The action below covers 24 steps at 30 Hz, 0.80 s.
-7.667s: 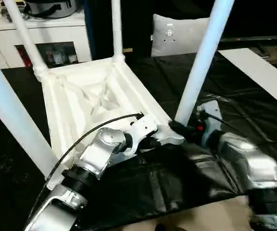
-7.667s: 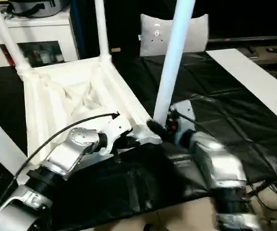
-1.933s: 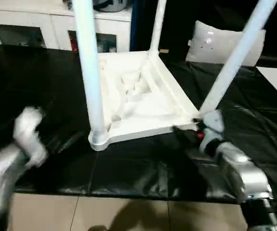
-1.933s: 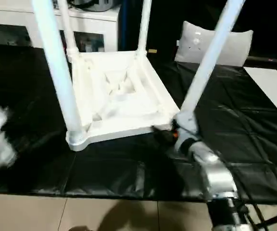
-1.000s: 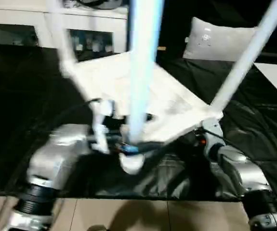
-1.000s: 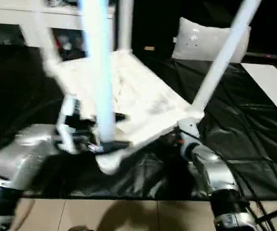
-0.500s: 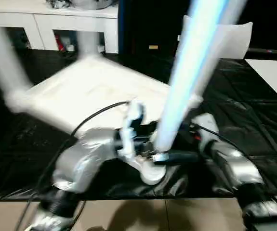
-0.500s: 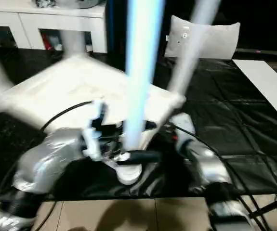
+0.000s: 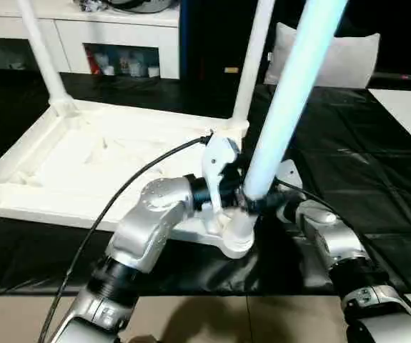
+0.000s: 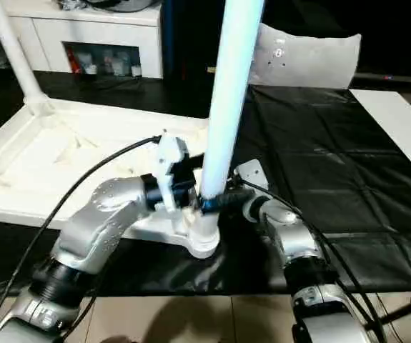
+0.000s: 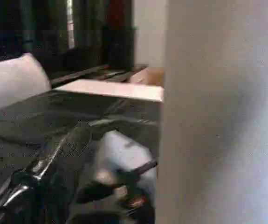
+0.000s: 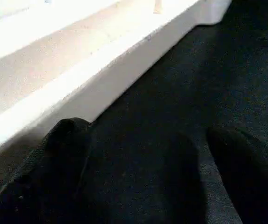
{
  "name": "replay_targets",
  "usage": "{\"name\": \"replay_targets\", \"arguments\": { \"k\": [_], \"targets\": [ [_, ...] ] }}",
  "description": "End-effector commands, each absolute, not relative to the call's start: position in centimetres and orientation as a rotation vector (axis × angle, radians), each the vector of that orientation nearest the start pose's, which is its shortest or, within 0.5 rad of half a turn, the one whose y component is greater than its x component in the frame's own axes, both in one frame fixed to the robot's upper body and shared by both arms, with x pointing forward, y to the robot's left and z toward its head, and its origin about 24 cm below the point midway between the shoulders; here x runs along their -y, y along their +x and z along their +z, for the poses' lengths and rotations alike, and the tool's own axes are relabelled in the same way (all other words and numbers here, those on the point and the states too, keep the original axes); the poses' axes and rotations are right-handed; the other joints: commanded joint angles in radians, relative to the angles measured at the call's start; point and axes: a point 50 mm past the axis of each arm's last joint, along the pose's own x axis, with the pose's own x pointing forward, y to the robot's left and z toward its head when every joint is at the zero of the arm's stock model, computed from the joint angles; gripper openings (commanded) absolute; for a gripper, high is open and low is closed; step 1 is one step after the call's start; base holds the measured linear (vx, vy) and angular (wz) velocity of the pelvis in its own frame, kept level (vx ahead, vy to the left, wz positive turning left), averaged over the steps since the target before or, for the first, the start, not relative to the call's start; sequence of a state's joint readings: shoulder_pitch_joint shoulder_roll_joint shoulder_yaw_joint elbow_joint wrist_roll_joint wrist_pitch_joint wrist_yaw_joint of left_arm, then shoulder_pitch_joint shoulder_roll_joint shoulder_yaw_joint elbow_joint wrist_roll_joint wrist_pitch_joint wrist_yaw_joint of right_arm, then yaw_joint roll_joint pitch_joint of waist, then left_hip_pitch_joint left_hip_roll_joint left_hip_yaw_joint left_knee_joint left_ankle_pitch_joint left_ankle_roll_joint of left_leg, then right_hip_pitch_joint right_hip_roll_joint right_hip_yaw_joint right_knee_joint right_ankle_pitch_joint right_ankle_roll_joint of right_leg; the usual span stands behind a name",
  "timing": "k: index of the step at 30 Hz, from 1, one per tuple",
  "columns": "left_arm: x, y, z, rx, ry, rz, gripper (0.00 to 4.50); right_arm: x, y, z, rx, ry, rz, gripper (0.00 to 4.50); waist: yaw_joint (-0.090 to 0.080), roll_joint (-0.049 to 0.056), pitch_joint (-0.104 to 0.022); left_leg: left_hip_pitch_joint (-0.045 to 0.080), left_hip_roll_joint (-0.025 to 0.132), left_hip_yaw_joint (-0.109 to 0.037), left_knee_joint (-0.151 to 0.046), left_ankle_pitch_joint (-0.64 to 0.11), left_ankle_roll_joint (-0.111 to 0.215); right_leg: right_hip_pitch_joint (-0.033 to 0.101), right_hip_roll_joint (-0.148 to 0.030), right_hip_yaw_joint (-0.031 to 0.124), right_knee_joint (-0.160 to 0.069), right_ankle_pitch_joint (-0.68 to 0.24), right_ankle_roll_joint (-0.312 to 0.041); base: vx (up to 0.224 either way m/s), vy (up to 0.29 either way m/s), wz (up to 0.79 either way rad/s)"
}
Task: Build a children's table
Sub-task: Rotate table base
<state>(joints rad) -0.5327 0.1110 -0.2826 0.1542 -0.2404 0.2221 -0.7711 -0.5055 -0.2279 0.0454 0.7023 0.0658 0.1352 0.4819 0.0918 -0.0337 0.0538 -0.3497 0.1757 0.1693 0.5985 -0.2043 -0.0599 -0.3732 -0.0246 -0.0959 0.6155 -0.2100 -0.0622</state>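
Left gripper (image 9: 242, 202) spread wide around base of near white tapered tube leg (image 9: 291, 93), black fingers (image 10: 223, 201) flanking the tube just above round corner socket (image 9: 235, 239); actual contact with the tube not discernible. Right gripper (image 12: 143, 172) released, fingers apart over black sheet (image 9: 348, 179), just beside the same socket and close against white rim of tabletop. White plastic rectangular tabletop (image 9: 83, 164) lying underside up, stretching away beyond left gripper. Two further white legs (image 9: 251, 61) standing upright in far corners. Beyond right gripper, grey cushion (image 9: 334, 61). Beyond left gripper, white cabinet (image 9: 105, 36) along the back.
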Motion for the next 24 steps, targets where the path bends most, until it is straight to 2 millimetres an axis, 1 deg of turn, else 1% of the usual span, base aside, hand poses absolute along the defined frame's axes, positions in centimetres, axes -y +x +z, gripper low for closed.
{"name": "replay_targets", "arguments": {
  "k": [1,2,3,4,5,6,7,8,9,10,11,12,13,14,15,16,17,18,19,20,21,22,23,24],
  "targets": [
    [-5.2,30.4,11.4,0.031,0.105,-1.175,4.49,18.0,32.7,2.2,-0.351,-0.1,0.477,4.5,0.009,0.006,-0.062,0.002,0.068,-0.024,-0.062,-0.084,0.047,0.06,-0.137,0.078,-0.082,-0.155,-0.117,0.0,0.0,0.0],
    [-5.2,30.4,11.4,0.031,0.105,-1.175,4.49,18.0,32.7,2.2,-0.351,-0.1,0.477,4.5,0.01,0.005,-0.062,0.0,0.068,-0.024,-0.061,-0.079,0.047,0.059,-0.137,0.079,-0.08,-0.148,-0.115,0.0,0.0,0.0],
    [-5.5,30.1,11.3,0.022,0.111,-1.2,4.49,18.4,32.5,2.4,-0.341,-0.097,0.482,4.5,0.008,0.005,-0.061,-0.002,0.067,-0.025,-0.063,-0.079,0.047,0.059,-0.136,0.077,-0.081,-0.156,-0.115,0.0,0.0,0.0],
    [-5.5,30.1,11.3,0.022,0.111,-1.2,4.49,18.4,32.5,2.4,-0.341,-0.097,0.482,4.5,0.008,0.006,-0.061,0.0,0.067,-0.023,-0.062,-0.084,0.048,0.057,-0.136,0.077,-0.083,-0.163,-0.115,0.0,0.0,0.0],
    [-6.5,29.1,10.6,-0.035,0.123,-1.306,4.49,19.0,31.7,2.8,-0.332,-0.079,0.558,4.5,0.01,0.011,-0.062,-0.001,0.065,-0.025,-0.061,-0.083,0.05,0.06,-0.137,0.077,-0.081,-0.163,-0.116,0.0,0.0,0.0],
    [-6.9,28.7,10.3,-0.059,0.133,-1.348,4.49,19.2,31.3,2.9,-0.33,-0.076,0.6,4.5,0.009,0.011,-0.062,-0.001,0.069,-0.025,-0.062,-0.083,0.056,0.058,-0.137,0.079,-0.081,-0.154,-0.116,0.0,0.0,0.0],
    [-7.5,28.2,9.9,-0.097,0.149,-1.395,4.49,19.4,30.7,3.1,-0.327,-0.088,0.658,4.5,0.008,0.015,-0.061,0.0,0.07,-0.025,-0.063,-0.09,0.07,0.056,-0.133,0.077,-0.081,-0.147,-0.116,0.0,0.0,0.0],
    [-8.0,27.9,9.5,-0.128,0.167,-1.427,4.49,19.7,30.3,3.3,-0.326,-0.102,0.694,4.5,0.008,0.012,-0.062,0.001,0.07,-0.024,-0.062,-0.085,0.073,0.055,-0.133,0.078,-0.079,-0.136,-0.123,0.0,0.0,0.0],
    [-8.1,27.9,9.4,-0.134,0.179,-1.433,4.49,19.9,30.2,3.4,-0.325,-0.109,0.707,4.5,0.009,0.013,-0.061,0.0,0.068,-0.023,-0.062,-0.079,0.08,0.054,-0.13,0.078,-0.079,-0.127,-0.128,0.0,0.0,0.0],
    [-8.6,28.0,9.1,-0.151,0.205,-1.441,4.49,20.2,29.9,3.7,-0.32,-0.126,0.734,4.5,0.011,0.02,-0.06,0.001,0.066,-0.024,-0.061,-0.08,0.081,0.053,-0.131,0.077,-0.079,-0.131,-0.131,0.0,0.0,0.0],
    [-9.0,28.2,8.9,-0.165,0.222,-1.441,4.49,20.4,29.7,3.9,-0.314,-0.139,0.752,4.5,0.01,0.019,-0.06,0.0,0.067,-0.023,-0.061,-0.082,0.081,0.054,-0.13,0.077,-0.08,-0.135,-0.132,0.0,0.0,0.0],
    [-10.3,29.1,8.2,-0.197,0.312,-1.411,4.2,20.9,28.8,4.8,-0.306,-0.16,0.837,4.5,0.016,0.017,-0.056,0.002,0.062,-0.02,-0.06,-0.096,0.09,0.052,-0.126,0.074,-0.09,-0.177,-0.121,0.0,0.0,0.0],
    [-10.8,29.5,7.9,-0.211,0.351,-1.394,4.12,20.9,28.5,5.1,-0.309,-0.164,0.876,4.5,0.02,0.017,-0.054,0.003,0.059,-0.019,-0.06,-0.104,0.098,0.051,-0.123,0.074,-0.096,-0.201,-0.104,0.0,0.0,0.0],
    [-11.2,29.9,7.7,-0.221,0.398,-1.385,4.07,21.0,27.8,5.2,-0.322,-0.174,0.932,4.5,0.026,0.017,-0.056,0.002,0.06,-0.021,-0.061,-0.103,0.101,0.054,-0.124,0.074,-0.094,-0.224,-0.078,0.0,0.0,0.0],
    [-11.6,30.2,7.5,-0.239,0.425,-1.385,4.07,20.9,27.3,5.3,-0.339,-0.187,0.985,4.5,0.027,0.015,-0.056,0.001,0.061,-0.023,-0.062,-0.105,0.102,0.054,-0.124,0.073,-0.095,-0.236,-0.067,0.0,0.0,0.0],
    [-11.8,30.3,7.4,-0.251,0.432,-1.387,3.93,21.0,26.9,5.3,-0.351,-0.194,1.012,4.5,0.032,0.016,-0.055,0.004,0.062,-0.023,-0.062,-0.114,0.102,0.052,-0.125,0.073,-0.098,-0.26,-0.048,0.0,0.0,0.0],
    [-11.8,30.3,7.4,-0.255,0.431,-1.387,3.68,21.0,26.8,5.3,-0.353,-0.196,1.017,4.5,0.032,0.015,-0.055,0.004,0.063,-0.024,-0.063,-0.116,0.101,0.051,-0.128,0.073,-0.099,-0.271,-0.045,0.0,0.0,0.0],
    [-11.9,30.5,7.3,-0.269,0.424,-1.392,3.68,21.0,26.5,5.5,-0.359,-0.201,1.037,4.5,0.034,0.016,-0.056,0.005,0.064,-0.024,-0.064,-0.114,0.094,0.049,-0.131,0.072,-0.099,-0.282,-0.052,0.0,0.0,0.0],
    [-12.1,30.4,7.3,-0.289,0.408,-1.42,3.67,20.9,26.3,5.8,-0.356,-0.197,1.06,4.5,0.035,0.015,-0.057,0.003,0.064,-0.023,-0.063,-0.105,0.094,0.05,-0.132,0.072,-0.099,-0.275,-0.063,0.0,0.0,0.0],
    [-12.1,30.5,7.2,-0.296,0.406,-1.428,3.67,20.8,26.3,5.9,-0.353,-0.194,1.067,4.5,0.036,0.016,-0.058,0.0,0.067,-0.024,-0.063,-0.096,0.094,0.049,-0.133,0.072,-0.095,-0.257,-0.075,0.0,0.0,0.0],
    [-12.1,30.5,7.2,-0.306,0.405,-1.439,3.51,20.8,26.2,6.0,-0.347,-0.189,1.076,4.5,0.036,0.015,-0.06,0.001,0.068,-0.025,-0.063,-0.092,0.094,0.049,-0.135,0.072,-0.092,-0.242,-0.084,0.0,0.0,0.0],
    [-12.1,30.5,7.1,-0.311,0.403,-1.451,3.33,20.7,26.0,6.3,-0.343,-0.181,1.095,4.5,0.036,0.015,-0.059,0.0,0.068,-0.025,-0.063,-0.091,0.096,0.048,-0.134,0.072,-0.092,-0.236,-0.088,0.0,0.0,0.0],
    [-12.1,30.5,7.1,-0.311,0.402,-1.453,3.33,20.7,26.0,6.3,-0.342,-0.18,1.098,4.5,0.036,0.013,-0.06,0.0,0.067,-0.024,-0.062,-0.088,0.097,0.049,-0.135,0.073,-0.092,-0.233,-0.09,0.0,0.0,0.0],
    [-12.1,30.6,7.0,-0.31,0.403,-1.456,3.24,20.7,25.9,6.4,-0.342,-0.178,1.104,4.5,0.039,0.014,-0.059,-0.001,0.066,-0.024,-0.061,-0.086,0.099,0.05,-0.137,0.073,-0.092,-0.231,-0.091,0.0,0.0,0.0]
  ]
}}
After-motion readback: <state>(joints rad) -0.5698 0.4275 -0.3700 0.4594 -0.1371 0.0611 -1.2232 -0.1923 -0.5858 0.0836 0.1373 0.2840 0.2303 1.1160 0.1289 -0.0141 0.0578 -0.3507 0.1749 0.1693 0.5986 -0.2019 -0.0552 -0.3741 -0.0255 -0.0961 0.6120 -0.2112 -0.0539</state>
